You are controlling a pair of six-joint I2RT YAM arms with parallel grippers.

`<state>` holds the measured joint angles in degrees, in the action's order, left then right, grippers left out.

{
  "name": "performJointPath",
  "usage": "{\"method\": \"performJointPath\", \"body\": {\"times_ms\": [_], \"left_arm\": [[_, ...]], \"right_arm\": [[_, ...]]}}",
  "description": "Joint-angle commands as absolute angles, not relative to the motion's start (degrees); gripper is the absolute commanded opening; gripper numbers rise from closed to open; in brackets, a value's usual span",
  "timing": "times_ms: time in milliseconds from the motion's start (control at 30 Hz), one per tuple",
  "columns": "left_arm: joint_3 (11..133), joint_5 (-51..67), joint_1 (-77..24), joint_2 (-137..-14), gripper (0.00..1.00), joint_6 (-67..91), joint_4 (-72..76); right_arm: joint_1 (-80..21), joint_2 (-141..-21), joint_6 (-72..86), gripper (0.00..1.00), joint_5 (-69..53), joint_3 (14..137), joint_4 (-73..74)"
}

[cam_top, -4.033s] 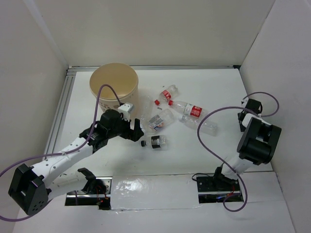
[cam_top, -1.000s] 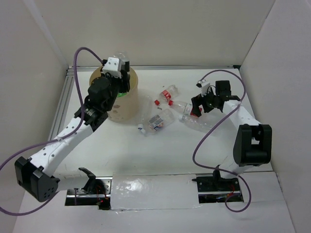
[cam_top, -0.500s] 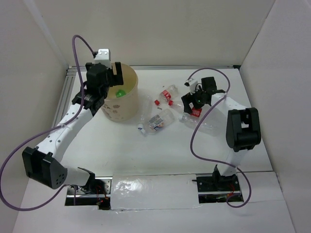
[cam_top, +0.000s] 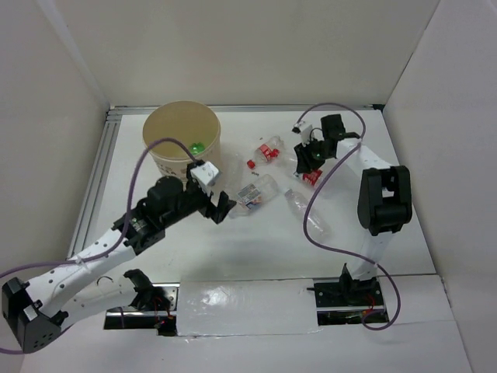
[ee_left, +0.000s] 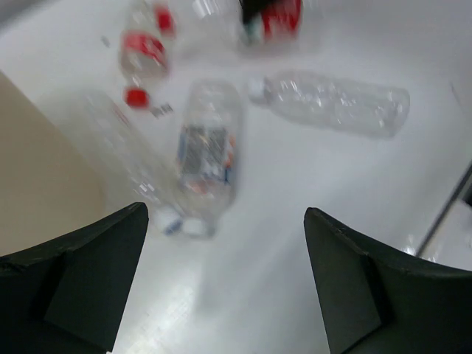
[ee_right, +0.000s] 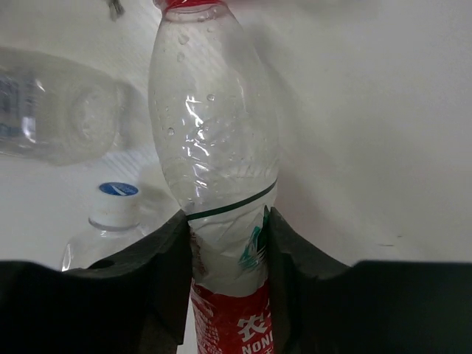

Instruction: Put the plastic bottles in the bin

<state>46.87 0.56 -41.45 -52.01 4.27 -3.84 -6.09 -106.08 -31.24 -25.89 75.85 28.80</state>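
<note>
Bottle (ee_right: pixel 217 162) now in right pincer (ee_right: pixel 225 228) — left pincer (ee_left: pixel 225 214) off bin (cam_top: pixel 175 167).

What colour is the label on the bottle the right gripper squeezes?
Red, with white letters. The label on the bottle shows best in the right wrist view.

This is a robotics lab test cell. A white surface (cam_top: pixel 256 241) is boxed in by plain white panels (cam_top: pixel 256 54) at 9, 12 and 3 o'clock. An aluminium rail (cam_top: pixel 99 167) runs along the 9 o'clock edge. Two white-and-black robot arms (cam_top: pixel 93 252) are bolted to mounting plates (cam_top: pixel 167 299) at 6 o'clock, trailing purple cables (cam_top: pixel 309 229).
</note>
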Motion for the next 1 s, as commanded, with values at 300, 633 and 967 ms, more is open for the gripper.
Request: {"method": "performJointPath", "body": {"times_ms": [300, 633, 967], "left_arm": [[29.0, -9.4, -58.0, -57.1, 0.98, 17.9, 6.6], [27.2, -19.2, -64.1, -60.5, 0.98, 21.0, 7.7], [42.0, -27.4, -60.2, -77.7, 1.00, 7.7, 12.1]], "right_arm": [[-22.3, -103.9, -26.5, 0.25, -52.5, 110.8, 12.9], [-35.2, -129.0, -17.9, 0.40, -53.6, 142.6, 8.6], [-31.4, -125.5, -9.0, 1.00, -46.0, 139.6, 8.1]]}}
